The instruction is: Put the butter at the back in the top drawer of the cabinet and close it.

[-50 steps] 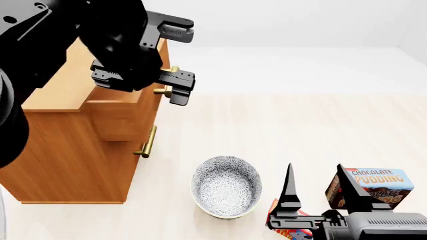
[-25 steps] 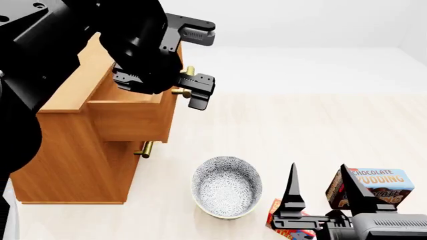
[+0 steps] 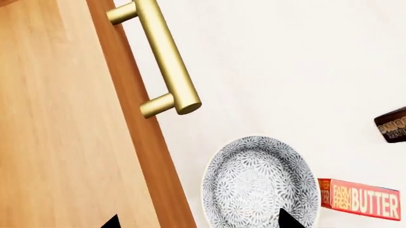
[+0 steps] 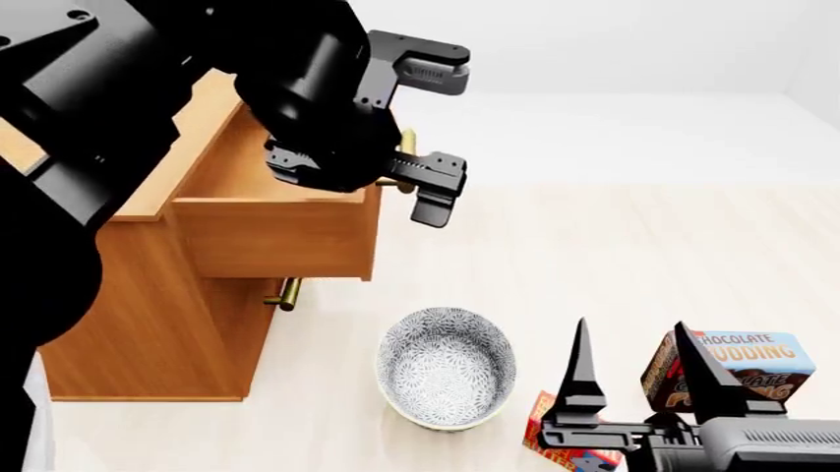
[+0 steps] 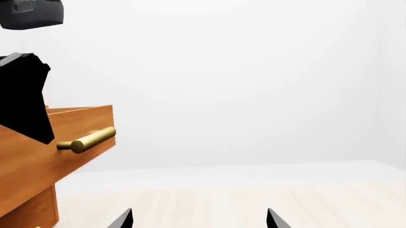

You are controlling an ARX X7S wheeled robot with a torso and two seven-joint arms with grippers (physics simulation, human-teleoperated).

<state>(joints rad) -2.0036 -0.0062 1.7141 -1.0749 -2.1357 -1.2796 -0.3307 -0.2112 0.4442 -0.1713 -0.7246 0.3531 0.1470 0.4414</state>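
Left wrist view: the top drawer [image 3: 70, 123] front fills one side, its brass handle [image 3: 161, 57] clear of the left gripper [image 3: 197, 222], of which only two dark fingertips show at the frame edge, set wide apart. Past the drawer edge lies bare floor [image 3: 285, 71], then the patterned bowl [image 3: 260, 183], with the butter [image 3: 364, 199] flat on the floor just beside it. A brown box corner is cut off at the frame edge.

Head view: the cabinet [image 4: 145, 324] stands at the left, its top drawer pulled out; the left arm hides most of the drawer's interior. The left gripper sits at the handle with jaws open. The floor right of the cabinet is open up to the bowl. The right gripper [image 4: 628, 379], jaws wide, hovers low right; the butter is largely hidden beneath it, one corner showing. The chocolate pudding box [image 4: 749, 366] stands just behind it.

Right wrist view: fingertips wide apart; open floor ahead; drawer and handle at one side.
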